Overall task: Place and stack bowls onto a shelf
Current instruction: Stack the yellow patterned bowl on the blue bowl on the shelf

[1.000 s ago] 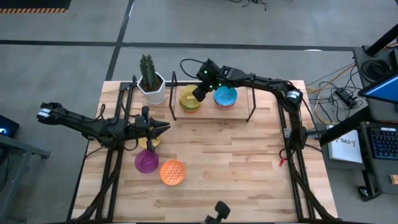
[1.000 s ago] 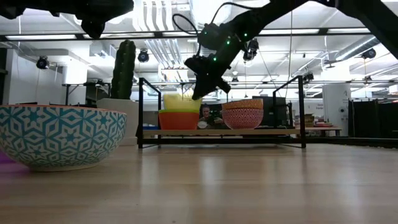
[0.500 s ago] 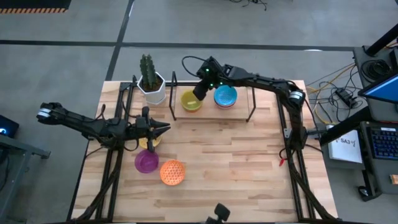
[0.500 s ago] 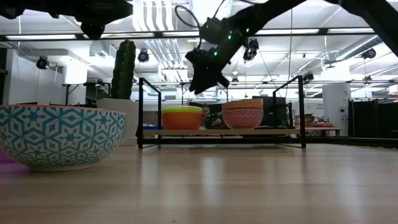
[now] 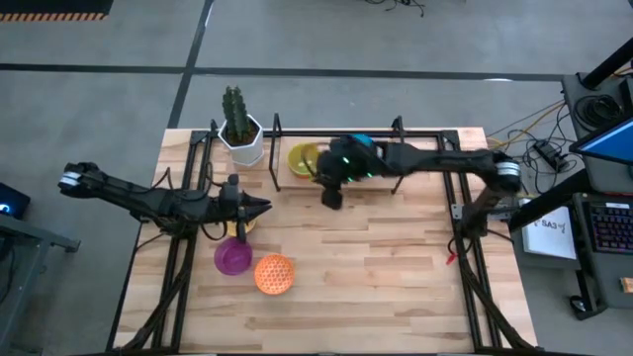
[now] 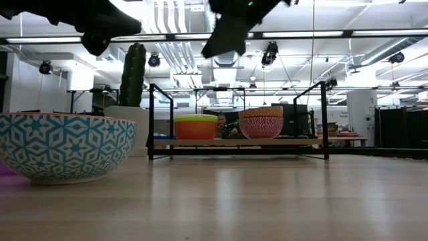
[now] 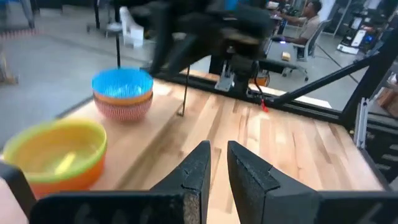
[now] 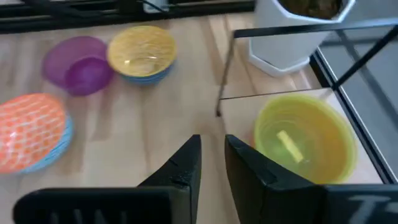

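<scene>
The shelf (image 5: 396, 178) stands at the table's far side. On its board a yellow bowl (image 5: 303, 158) tops an orange and green stack (image 6: 195, 127). A blue bowl (image 7: 122, 84) tops a patterned stack (image 6: 261, 122). A purple bowl (image 5: 233, 256), an orange patterned bowl (image 5: 274, 274) and a gold bowl (image 5: 238, 228) sit on the table. My right gripper (image 5: 331, 193), slightly open, hangs above the table just in front of the shelf. My left gripper (image 5: 263, 205), shut, hovers over the gold bowl.
A white pot with a cactus (image 5: 240, 133) stands left of the shelf at the far edge. A blue-white patterned bowl (image 6: 67, 144) fills the low view's near left. Bare wood (image 5: 396, 257) lies on the table's right half. A person sits in the room behind the table.
My right gripper left the yellow bowl on the left stack, where it settled level. It then rose and drew back from the shelf toward the table's near edge. My left gripper dipped slightly and tilted.
</scene>
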Motion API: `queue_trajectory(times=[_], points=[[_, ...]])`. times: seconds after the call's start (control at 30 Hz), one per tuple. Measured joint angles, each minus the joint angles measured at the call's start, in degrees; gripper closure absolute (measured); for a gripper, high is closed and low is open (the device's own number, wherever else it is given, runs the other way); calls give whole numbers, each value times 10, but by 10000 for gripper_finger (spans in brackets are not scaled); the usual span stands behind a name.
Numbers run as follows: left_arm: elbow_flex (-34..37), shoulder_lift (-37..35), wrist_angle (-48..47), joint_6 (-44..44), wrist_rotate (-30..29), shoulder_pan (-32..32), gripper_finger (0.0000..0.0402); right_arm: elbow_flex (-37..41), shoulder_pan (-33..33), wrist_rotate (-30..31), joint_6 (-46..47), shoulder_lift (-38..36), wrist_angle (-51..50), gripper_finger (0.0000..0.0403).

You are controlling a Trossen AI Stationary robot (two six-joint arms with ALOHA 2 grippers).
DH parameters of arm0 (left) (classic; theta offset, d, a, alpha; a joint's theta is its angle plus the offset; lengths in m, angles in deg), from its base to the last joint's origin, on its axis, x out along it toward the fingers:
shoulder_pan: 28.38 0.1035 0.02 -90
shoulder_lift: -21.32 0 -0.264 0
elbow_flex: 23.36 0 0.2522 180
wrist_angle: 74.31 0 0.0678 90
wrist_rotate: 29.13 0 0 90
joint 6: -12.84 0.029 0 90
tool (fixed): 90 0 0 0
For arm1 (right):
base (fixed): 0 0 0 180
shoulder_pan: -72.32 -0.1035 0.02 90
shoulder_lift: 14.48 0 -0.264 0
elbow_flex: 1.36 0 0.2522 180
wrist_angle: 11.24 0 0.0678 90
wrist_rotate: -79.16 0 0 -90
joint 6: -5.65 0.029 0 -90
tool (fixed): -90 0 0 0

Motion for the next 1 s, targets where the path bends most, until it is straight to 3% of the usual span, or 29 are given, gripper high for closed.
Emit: queue_trajectory(times=[0.3,0.43,0.67,0.87,1.0], points=[[-69,97,-53,-114,1,0,363,209,-95,7,50,-180,72,350],[-139,174,-173,-207,-4,0,363,285,-132,6,57,-243,106,350],[-267,322,-485,-401,20,0,363,380,-167,7,62,-322,132,349],[-340,404,-617,-454,93,0,363,441,-173,7,63,-372,137,349],[-370,433,-714,-510,103,0,361,477,-173,7,67,-397,165,349]])
